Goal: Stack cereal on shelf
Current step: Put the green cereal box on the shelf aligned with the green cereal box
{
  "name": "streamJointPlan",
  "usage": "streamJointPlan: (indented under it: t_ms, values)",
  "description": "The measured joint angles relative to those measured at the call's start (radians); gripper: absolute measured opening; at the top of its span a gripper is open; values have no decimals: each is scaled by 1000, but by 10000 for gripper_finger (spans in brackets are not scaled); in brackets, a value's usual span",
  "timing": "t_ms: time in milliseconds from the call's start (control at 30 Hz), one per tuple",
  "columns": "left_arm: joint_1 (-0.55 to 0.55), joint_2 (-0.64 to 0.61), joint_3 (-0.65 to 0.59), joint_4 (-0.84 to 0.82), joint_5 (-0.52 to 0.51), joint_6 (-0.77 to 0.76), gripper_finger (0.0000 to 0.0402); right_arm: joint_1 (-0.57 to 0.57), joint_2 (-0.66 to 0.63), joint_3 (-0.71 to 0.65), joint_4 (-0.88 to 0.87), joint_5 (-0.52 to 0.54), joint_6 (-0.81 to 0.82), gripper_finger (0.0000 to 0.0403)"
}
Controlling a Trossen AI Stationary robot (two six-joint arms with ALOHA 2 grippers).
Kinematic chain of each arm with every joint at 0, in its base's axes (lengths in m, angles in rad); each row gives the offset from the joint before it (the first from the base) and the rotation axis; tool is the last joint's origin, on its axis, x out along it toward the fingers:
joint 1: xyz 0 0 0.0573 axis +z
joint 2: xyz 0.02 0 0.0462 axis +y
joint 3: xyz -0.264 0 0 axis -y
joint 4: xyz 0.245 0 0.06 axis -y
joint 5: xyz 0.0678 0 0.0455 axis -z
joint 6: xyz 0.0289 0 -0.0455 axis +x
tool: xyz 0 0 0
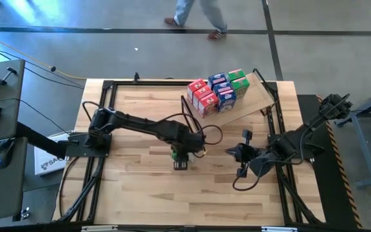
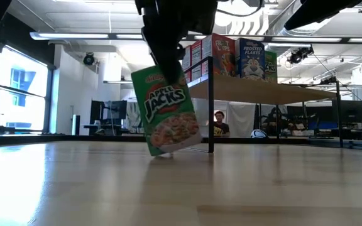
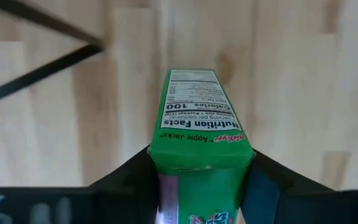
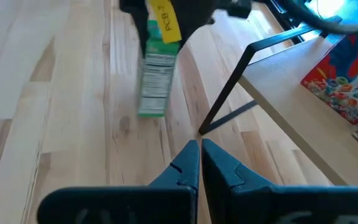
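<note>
My left gripper (image 1: 180,159) is over the middle of the table, opening around a green Apple Jacks cereal box (image 2: 166,113) that shows tilted in the low view. The left wrist view looks down the box's narrow nutrition-facts panel (image 3: 196,106). My right gripper (image 4: 199,148) hangs shut and empty to the box's right (image 1: 236,152). The shelf (image 1: 256,93), a light plywood board on a thin black frame, stands at the far side. It carries red, blue and green cereal boxes (image 1: 218,90) upright in rows. My left gripper has the green box between its two fingers (image 3: 132,177), on two opposite faces near its upper end (image 3: 201,158). The fingers come from above, pointing down. The box is tilted below them (image 2: 168,69). I cannot tell whether its lowest corner (image 2: 158,152) touches the tabletop.
The shelf's black leg (image 2: 210,103) stands just behind and right of the green box. Black frame tubes run along the table's edges (image 1: 108,116). Bare planks lie toward the near edge (image 1: 192,200). A person walks past the far side (image 1: 195,16).
</note>
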Motion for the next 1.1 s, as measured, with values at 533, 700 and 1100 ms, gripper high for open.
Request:
streamJointPlan:
  t_ms: [533,700,1100]
  values:
    - [-2,-5,0,36,58,43,209,0,0,0,0,-2,-7,0]
    - [-22,-82,-1,63,46,47,194,-3,0,0,1,-2,-7,0]
    - [-108,-434,-417,580,35,-13,66,-2,0,0,26,7,-24,0]
